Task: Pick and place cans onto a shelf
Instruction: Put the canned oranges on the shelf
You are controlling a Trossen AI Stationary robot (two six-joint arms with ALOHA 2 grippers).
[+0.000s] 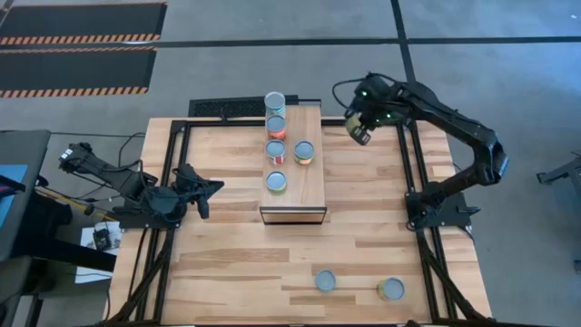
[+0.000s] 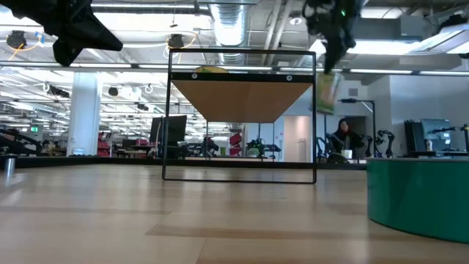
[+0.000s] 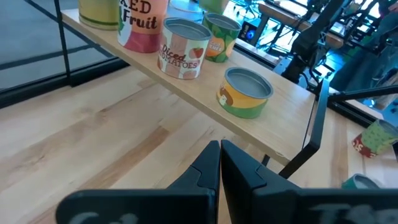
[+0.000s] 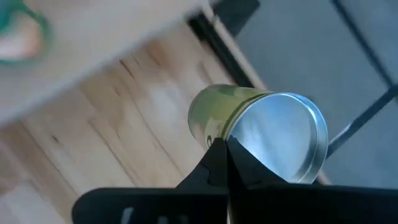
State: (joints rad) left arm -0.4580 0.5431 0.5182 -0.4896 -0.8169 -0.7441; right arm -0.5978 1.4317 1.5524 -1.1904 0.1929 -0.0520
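Observation:
The light-wood shelf point(image 1: 307, 186) stands mid-table with several cans on its top point(image 1: 276, 150), which also show in the left wrist view point(image 3: 183, 50). Two more cans point(image 1: 325, 281) point(image 1: 391, 289) stand on the table near its front right; one looms green in the low view point(image 2: 418, 194). My right gripper point(image 1: 359, 127) is raised beyond the shelf's far right corner and shut on a green-yellow can point(image 4: 267, 130). My left gripper point(image 1: 204, 191) is shut and empty point(image 3: 220, 146), left of the shelf. My right gripper holds the green-yellow can near the rim of its silver round end point(image 4: 249, 155). The fingers come from above, pointing down. The can hangs below them point(image 2: 326, 92), slightly tilted and well clear of the table. My own fingers hide the exact place of contact.
The shelf's black metal frame point(image 2: 315, 117) rises at mid-table. Black rails point(image 1: 182, 154) run along the table's left and right sides. Bare tabletop lies between the shelf and the two front cans. A person point(image 2: 341, 136) sits in the room behind.

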